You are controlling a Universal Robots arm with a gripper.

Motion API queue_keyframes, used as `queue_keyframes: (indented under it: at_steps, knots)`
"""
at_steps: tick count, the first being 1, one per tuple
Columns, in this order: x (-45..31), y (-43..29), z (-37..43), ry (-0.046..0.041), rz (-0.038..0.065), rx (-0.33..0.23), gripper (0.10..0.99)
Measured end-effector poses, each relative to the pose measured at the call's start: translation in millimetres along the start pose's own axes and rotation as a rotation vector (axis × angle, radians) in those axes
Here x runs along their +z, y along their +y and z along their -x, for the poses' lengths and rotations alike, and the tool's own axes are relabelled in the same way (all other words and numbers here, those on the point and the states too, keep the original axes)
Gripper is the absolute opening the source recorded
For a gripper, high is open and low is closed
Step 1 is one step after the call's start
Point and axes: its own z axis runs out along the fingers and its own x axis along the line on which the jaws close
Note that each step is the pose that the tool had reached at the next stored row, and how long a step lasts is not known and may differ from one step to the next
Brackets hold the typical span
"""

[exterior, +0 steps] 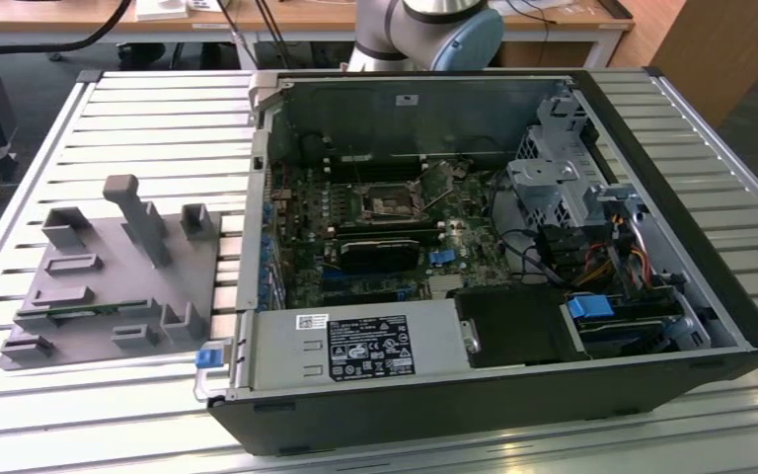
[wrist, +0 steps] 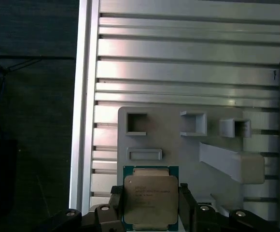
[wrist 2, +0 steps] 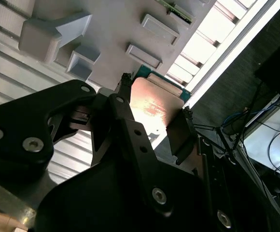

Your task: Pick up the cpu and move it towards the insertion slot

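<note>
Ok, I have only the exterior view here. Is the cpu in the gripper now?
Observer: Yes. In both wrist views the gripper is shut on the cpu, one finger at each side.
Operator: Which face shows?
Observer: In the first wrist view, its silvery metal top.
Operator: What is under it?
Observer: The grey holder on the slatted table, apart from the chip.

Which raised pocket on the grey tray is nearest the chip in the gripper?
The low, wide pocket, right beside the chip; the three boxier pockets sit farther off.
</note>
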Motion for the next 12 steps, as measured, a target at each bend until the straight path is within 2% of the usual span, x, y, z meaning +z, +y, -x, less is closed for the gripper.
queue_keyframes:
  at_steps: [12]
  knots:
    - [-14.7,2.4,0.1,0.0001,0.000,0.000,0.541]
